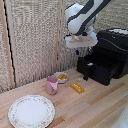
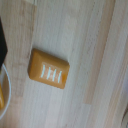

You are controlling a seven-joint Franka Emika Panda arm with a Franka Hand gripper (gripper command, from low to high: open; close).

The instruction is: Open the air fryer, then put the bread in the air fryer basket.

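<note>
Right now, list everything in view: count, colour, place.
air fryer: one, black, on the table at the exterior view's right
air fryer basket: one, black, pulled out from the fryer
air fryer handle: one, black, on the basket's front panel
bread: one, golden-brown, on the table in front of the basket; seen from above in the wrist view
mug: one, pink, between plate and bowl
bowl: one, white with yellow food, behind the mug
plate: one, white with patterned rim, near the exterior view's lower left
table: one, light wood
end effector: one, on the white arm, above the basket; fingers open
</note>
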